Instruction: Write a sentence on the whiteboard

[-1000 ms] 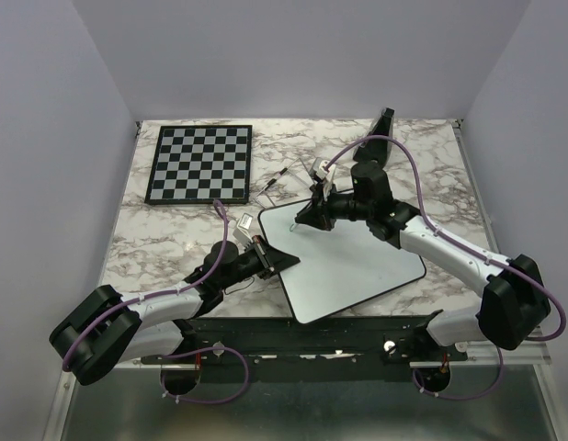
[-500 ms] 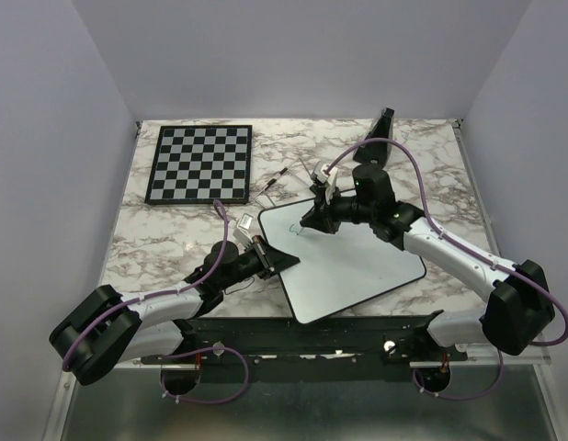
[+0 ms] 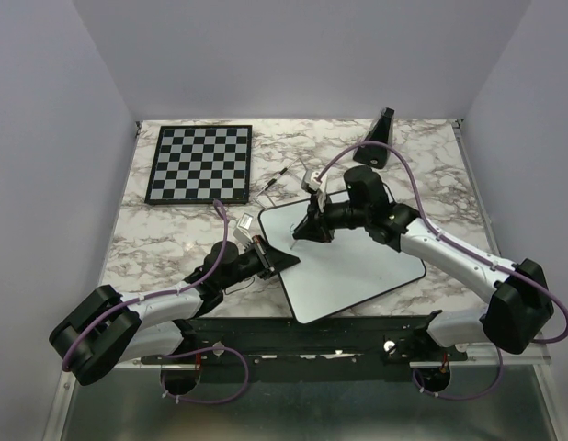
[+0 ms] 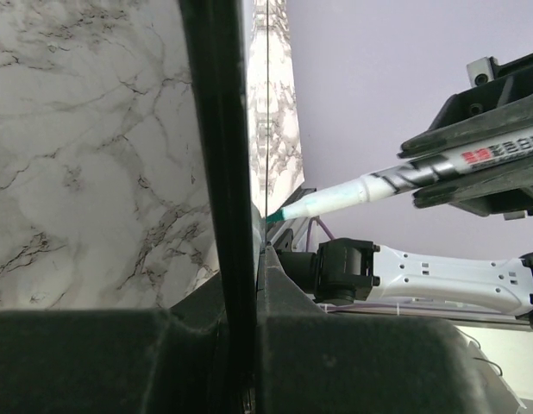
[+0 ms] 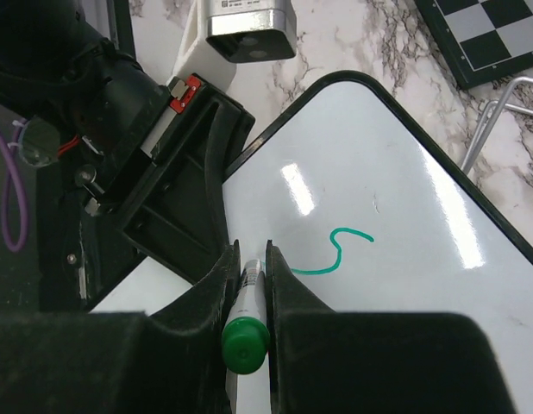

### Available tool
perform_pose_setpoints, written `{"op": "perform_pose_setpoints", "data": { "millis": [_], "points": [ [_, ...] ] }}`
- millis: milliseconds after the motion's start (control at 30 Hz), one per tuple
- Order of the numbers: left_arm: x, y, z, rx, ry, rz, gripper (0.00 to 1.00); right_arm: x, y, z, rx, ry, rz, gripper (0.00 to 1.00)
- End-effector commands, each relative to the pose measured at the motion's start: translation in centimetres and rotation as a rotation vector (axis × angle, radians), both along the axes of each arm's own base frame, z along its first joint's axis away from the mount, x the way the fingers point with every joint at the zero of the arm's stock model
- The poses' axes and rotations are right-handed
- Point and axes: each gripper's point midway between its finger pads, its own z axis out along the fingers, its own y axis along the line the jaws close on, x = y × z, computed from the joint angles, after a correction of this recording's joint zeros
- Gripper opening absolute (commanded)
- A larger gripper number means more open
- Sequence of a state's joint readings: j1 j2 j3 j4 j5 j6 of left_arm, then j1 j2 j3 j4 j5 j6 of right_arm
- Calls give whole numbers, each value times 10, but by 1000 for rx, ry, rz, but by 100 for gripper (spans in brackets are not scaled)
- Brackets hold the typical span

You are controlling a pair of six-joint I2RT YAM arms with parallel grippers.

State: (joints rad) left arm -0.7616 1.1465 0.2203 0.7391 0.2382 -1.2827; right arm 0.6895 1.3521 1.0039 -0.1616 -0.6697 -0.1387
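**Pen meets board.** Your left hand holds the whiteboard up over the marble desk, askew in front of both arms. The chessboard sits well apart at the far left, out of the way of the writing.

Your left hand is closed on the whiteboard's near-left rim, pinching the thin black edge. The hold looks meant to stop the glossy board from sliding or turning under the pen.

Your right hand reaches in over the far-left corner. It is closed narrowly around a marker and grips it mid-barrel, with the green cap end towards the wrist. The barrel slants down, and in the left wrist view its green tip appears to touch the white surface, an angle that suits drawing strokes rather than dabbing.

The sentence is so far a single teal curl near that corner, probably the start of a first letter, so nearly all of the writing remains. Starting at the corner leaves the rest of the board free for a full line. Expect the marker to smear or skip if the left hold slackens.
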Motion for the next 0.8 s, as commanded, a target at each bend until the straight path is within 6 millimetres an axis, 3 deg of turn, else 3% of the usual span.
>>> {"op": "perform_pose_setpoints", "data": {
  "millis": [0, 167, 333, 767],
  "points": [
    [4, 1, 1, 50, -99, 3, 0, 10, -2, 21, 18, -21, -48, 1],
    [4, 1, 1, 48, -102, 3, 0, 39, -22, 17, 6, -35, -190, 1],
    [4, 0, 2, 46, -101, -2, 0, 59, -28, 11, -22, -56, -275, 1],
    [4, 0, 3, 45, -104, -3, 0, 65, -22, 1, -28, -27, -273, 0]
  ]
}}
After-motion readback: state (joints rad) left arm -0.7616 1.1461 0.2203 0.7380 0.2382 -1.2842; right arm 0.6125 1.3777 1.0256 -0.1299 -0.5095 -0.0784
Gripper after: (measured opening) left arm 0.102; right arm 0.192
